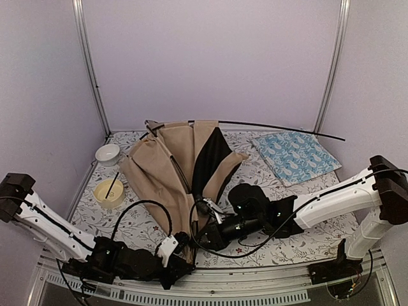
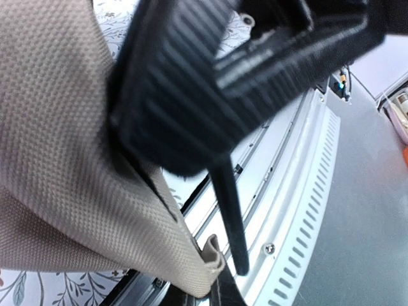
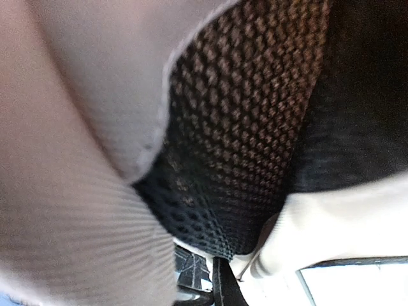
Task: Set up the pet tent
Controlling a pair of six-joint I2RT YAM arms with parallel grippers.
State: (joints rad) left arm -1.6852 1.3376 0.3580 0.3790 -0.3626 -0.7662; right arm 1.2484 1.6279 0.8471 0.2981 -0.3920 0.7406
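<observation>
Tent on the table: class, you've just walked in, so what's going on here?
Two robot arms are working on the tent, which lies collapsed and folded on the table. The left gripper and the right gripper are both shut on its near end, close together by the table's front edge. One black pole sticks out from the tent's far end towards the right, past a blue cushion. The tent is not standing yet.
</observation>
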